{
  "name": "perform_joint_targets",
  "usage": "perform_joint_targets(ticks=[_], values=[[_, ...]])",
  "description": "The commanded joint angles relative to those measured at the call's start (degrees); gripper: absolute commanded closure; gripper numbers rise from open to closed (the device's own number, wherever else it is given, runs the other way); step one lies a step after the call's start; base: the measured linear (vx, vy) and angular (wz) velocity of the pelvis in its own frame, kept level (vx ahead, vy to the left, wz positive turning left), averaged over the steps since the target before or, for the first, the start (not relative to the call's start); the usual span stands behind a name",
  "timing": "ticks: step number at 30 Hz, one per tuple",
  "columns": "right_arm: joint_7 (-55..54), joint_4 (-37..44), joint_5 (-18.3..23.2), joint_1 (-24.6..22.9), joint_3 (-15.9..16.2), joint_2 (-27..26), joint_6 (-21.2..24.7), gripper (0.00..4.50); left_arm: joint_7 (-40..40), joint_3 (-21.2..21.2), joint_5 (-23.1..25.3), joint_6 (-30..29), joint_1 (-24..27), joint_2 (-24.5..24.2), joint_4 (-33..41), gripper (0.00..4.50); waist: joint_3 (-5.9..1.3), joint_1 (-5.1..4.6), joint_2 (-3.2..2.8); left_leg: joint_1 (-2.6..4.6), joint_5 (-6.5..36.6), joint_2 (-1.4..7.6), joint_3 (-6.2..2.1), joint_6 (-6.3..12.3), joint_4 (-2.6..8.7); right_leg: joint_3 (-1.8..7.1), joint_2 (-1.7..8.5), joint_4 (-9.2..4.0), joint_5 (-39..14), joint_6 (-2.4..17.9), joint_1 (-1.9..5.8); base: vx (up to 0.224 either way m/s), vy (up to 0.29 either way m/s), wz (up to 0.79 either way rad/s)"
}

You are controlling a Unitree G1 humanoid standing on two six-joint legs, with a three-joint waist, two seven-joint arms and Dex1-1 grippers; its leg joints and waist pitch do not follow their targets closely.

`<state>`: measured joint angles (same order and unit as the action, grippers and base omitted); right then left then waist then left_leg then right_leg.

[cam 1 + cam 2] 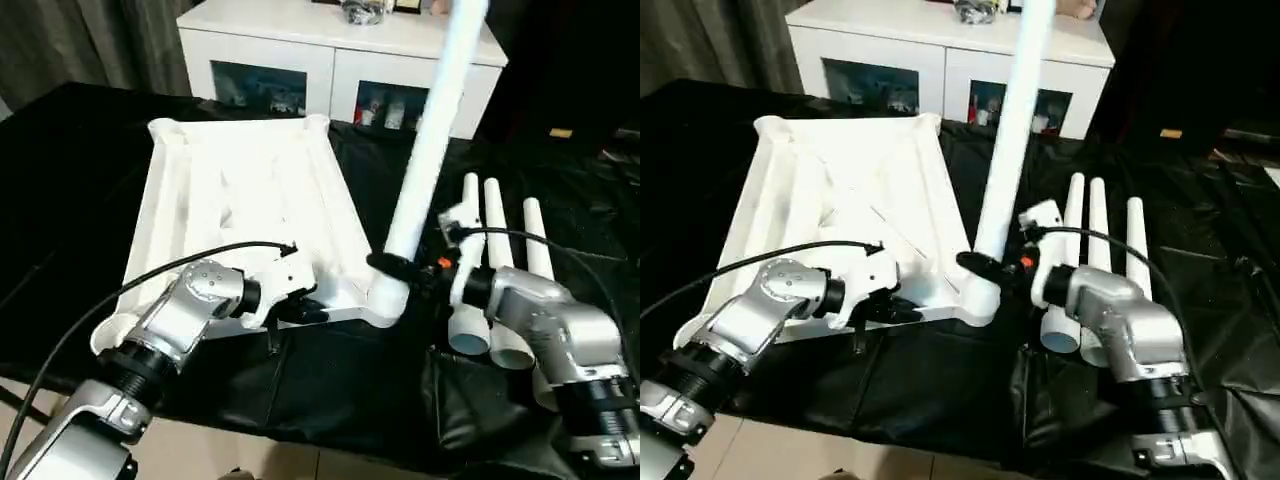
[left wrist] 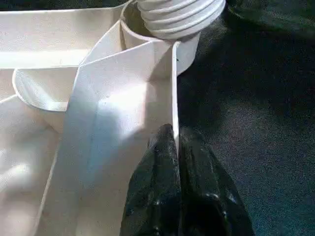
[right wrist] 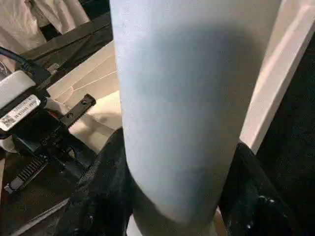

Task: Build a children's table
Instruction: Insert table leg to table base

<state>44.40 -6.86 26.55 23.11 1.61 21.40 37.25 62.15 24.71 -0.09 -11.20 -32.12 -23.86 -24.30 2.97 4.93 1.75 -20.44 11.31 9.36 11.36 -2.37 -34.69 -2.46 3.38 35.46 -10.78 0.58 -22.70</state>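
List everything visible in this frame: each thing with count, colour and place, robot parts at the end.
Tabletop: one, white, upside down on the black cloth, ribbed underside up.
Standing leg: one, white, upright in the tabletop's near right corner socket.
Loose legs: three, white, lying side by side on the cloth right of the tabletop.
Black cloth: one, covering the work surface.
Cabinet: one, white with glass doors, behind the cloth.
Left gripper: black fingers pinching the tabletop's near rim.
Right gripper: black fingers around the standing leg's base.
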Motion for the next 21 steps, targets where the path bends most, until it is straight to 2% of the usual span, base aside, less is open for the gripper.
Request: perform_joint_targets(ticks=[1,6,10,18,21], values=[[0.6,1.7,0.5,0.3,-1.0,0.7,0.5,2.66,0.1,1.5,2.6,-0.7,0.9,-0.5,-1.2,4.5,-3.27,-0.07,-0.47,0.81,12.8,4.12,-2.09,-1.15,4.66,3.04,5.44,-4.58,-12.8,12.5,2.2,0.0,0.0,0.0],[0.1,1.3,-0.5,0.1,-0.6,0.5,-0.2,2.66,0.4,1.5,2.6,-0.4,1.0,-0.5,-1.0,4.5,-3.33,-0.06,-0.53,0.84,12.7,4.1,-2.06,-1.38,4.66,3.06,5.45,-4.56,-12.1,12.5,2.23,0.0,0.0,0.0],[-2.5,-1.6,-2.3,0.9,-0.6,-1.1,-3.4,2.66,0.4,1.5,2.6,-0.3,1.0,-0.6,-0.8,4.5,-3.25,-0.12,-0.53,0.82,13.1,4.12,-2.1,-1.66,4.75,3.03,5.45,-4.61,-12.8,12.5,2.11,0.0,0.0,0.0],[-3.4,-6.5,-2.5,1.5,-1.6,-2.8,-5.4,2.66,1.0,1.5,2.4,-0.2,1.1,-1.0,0.1,4.5,-3.23,-0.36,-0.65,0.86,13.7,4.07,-2.08,-1.71,4.8,3.03,5.38,-4.62,-12.5,12.8,2.15,0.0,0.0,0.0],[-3.3,-7.5,-2.5,1.3,-2.1,-3.2,-5.9,2.66,1.1,1.4,2.4,-0.3,1.0,-1.1,0.3,4.5,-3.17,-0.45,-0.67,0.91,14.6,4.11,-2.13,-1.95,4.9,3.04,5.45,-4.78,-14.1,12.4,2.08,0.0,0.0,0.0]])
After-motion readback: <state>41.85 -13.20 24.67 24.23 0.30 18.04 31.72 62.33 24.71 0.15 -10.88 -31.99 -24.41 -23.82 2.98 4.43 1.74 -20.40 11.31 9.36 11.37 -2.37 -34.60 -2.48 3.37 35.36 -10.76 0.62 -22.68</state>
